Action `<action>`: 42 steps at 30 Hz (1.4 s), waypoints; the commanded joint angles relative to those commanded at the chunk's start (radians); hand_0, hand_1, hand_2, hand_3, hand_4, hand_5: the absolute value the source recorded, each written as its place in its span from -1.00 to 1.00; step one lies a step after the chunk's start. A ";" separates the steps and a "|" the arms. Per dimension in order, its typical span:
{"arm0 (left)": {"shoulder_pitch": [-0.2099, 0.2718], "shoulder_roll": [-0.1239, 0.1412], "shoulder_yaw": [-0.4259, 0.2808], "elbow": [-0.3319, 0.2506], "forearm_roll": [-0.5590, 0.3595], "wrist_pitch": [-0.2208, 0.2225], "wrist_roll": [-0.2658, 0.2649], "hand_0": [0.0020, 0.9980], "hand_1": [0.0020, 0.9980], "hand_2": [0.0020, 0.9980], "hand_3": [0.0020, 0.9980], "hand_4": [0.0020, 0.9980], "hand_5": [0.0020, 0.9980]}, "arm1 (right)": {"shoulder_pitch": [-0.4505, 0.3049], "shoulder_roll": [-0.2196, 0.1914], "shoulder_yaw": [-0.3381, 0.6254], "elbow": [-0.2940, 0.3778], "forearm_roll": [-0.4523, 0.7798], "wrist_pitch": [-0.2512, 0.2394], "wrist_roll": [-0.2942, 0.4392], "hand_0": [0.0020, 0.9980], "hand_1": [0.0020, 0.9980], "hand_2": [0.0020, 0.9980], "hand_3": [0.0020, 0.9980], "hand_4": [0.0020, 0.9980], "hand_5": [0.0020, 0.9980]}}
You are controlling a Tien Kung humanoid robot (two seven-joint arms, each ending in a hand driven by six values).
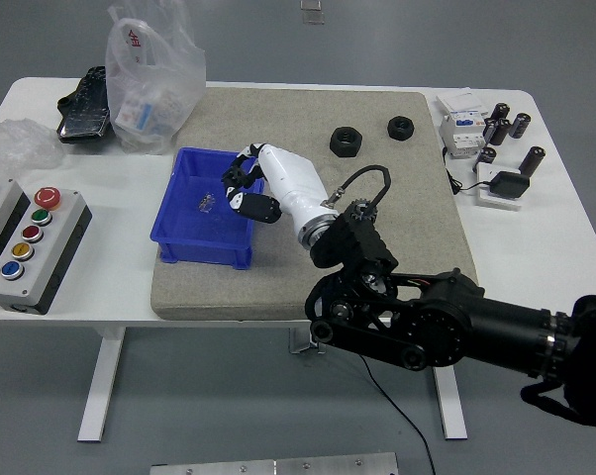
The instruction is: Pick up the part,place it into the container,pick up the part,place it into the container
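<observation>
Head view. Your right hand [247,188] reaches in from the lower right across the grey mat [308,247] and sits over the right side of the blue bin [184,233]. Its fingers [255,206] are curled inward, but you cannot tell from this angle whether they hold a part. The black forearm [427,322] covers the middle of the mat, and a gear [357,210] shows just behind the wrist, partly hidden.

Inside the bin you have one small metallic part [207,203] lying on the floor, just left of the hand. Two black nuts remain on the mat toward its far right: a larger nut [345,142] and a smaller nut [401,127], well apart from the bin.

At the left edge of the white table [565,237] stands a grey button box [31,242] with red, green, yellow and blue buttons; no lettering on it is legible. Behind the bin stands a clear plastic bag [149,79] carrying a red mark near its top, too small to read. A black pouch [85,104] lies beside it. At the far right you have a white electrical unit [459,129] with small blue labels, unreadable, and several black cylinders [506,127] next to it.
</observation>
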 joint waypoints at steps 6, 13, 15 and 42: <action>0.001 -0.001 -0.003 0.000 0.006 -0.002 0.010 0.71 0.38 0.35 0.66 0.79 1.00 | 0.011 0.010 -0.009 -0.006 0.037 0.057 0.010 0.64 0.69 0.73 0.71 0.19 -0.28; -0.002 0.000 -0.002 0.000 0.006 -0.004 0.010 0.71 0.38 0.35 0.66 0.79 1.00 | 0.010 0.013 -0.009 -0.022 0.046 0.076 0.001 0.68 0.72 0.75 0.77 0.31 -0.18; -0.002 0.000 -0.001 0.000 0.005 -0.004 0.009 0.71 0.38 0.35 0.66 0.79 1.00 | 0.007 0.012 -0.007 -0.024 0.045 0.070 0.001 0.68 0.72 0.75 0.77 0.31 -0.18; -0.001 -0.006 -0.016 0.000 -0.007 -0.054 -0.040 0.66 0.37 0.34 0.65 0.80 1.00 | -0.078 -0.030 0.171 -0.345 -0.328 0.529 -0.146 0.35 0.72 0.91 0.98 1.00 0.74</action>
